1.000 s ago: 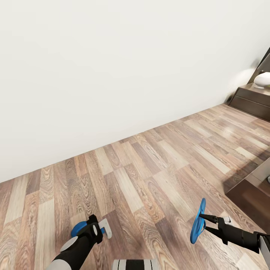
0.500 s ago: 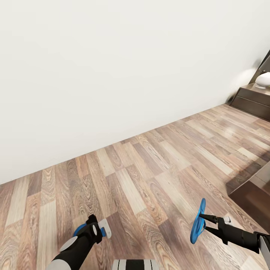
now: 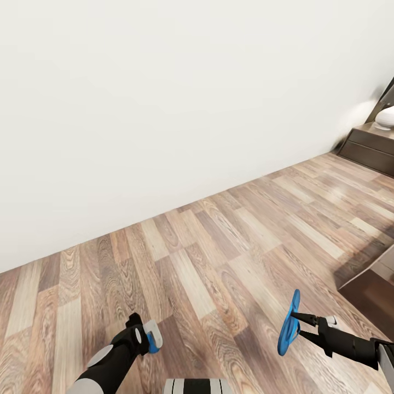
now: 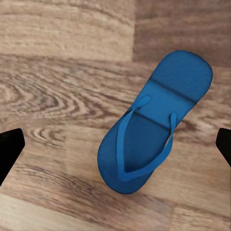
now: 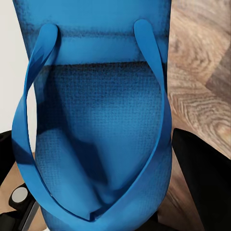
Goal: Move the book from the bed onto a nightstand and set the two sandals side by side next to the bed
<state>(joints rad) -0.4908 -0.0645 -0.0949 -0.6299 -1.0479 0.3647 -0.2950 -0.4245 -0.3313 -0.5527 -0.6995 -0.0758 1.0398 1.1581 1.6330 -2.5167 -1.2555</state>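
Right end effector (image 3: 295,321): pinching one blue sandal (image 3: 288,324) on edge, clear of the wood-plank floor (image 3: 219,257). The right wrist view shows that sandal's straps and footbed between the fingers.

Left end effector (image 3: 146,338): fingers spread, poised over the second sandal (image 4: 154,122), which lies flat on the floor, strap side up, untouched.

A nightstand (image 3: 372,146) bearing a white lamp base (image 3: 385,116) stands against the white wall (image 3: 164,98). A dark bed frame corner (image 3: 372,290) is near the held sandal.

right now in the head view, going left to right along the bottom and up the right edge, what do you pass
left gripper over a blue sandal on the floor → right gripper holding the second sandal on edge → bed frame corner → nightstand with lamp
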